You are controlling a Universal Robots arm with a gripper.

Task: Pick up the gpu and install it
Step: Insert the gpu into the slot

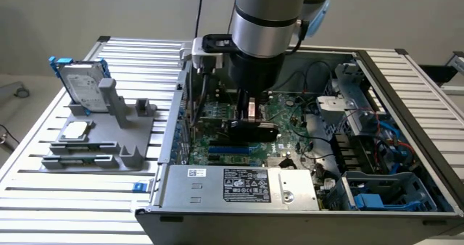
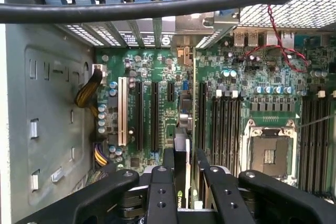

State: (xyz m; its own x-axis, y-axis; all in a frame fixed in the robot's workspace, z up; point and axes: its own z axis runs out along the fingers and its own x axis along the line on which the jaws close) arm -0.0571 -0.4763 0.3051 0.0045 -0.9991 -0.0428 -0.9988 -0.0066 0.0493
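Observation:
My gripper [image 1: 247, 113] hangs inside the open computer case [image 1: 168, 147], shut on the gpu [image 1: 254, 130], whose black cover shows just above the green motherboard [image 1: 225, 147]. In the wrist view the gpu [image 2: 182, 156] stands edge-on between my black fingers [image 2: 160, 192], with its green board on one side and the black cover on the other. It hovers over the row of long expansion slots [image 2: 140, 114], in line with the metal bracket openings at the case's rear wall. Whether the gpu's edge touches a slot is hidden.
A silver hard drive in a blue frame [image 1: 81, 85] stands on a grey fixture [image 1: 101, 142] at the exterior view's left. The power supply [image 1: 239, 185] fills the case's near side. A black cable [image 2: 157, 6] crosses the wrist view. The CPU socket [image 2: 270, 153] and memory slots [image 2: 226, 124] lie beside the gpu.

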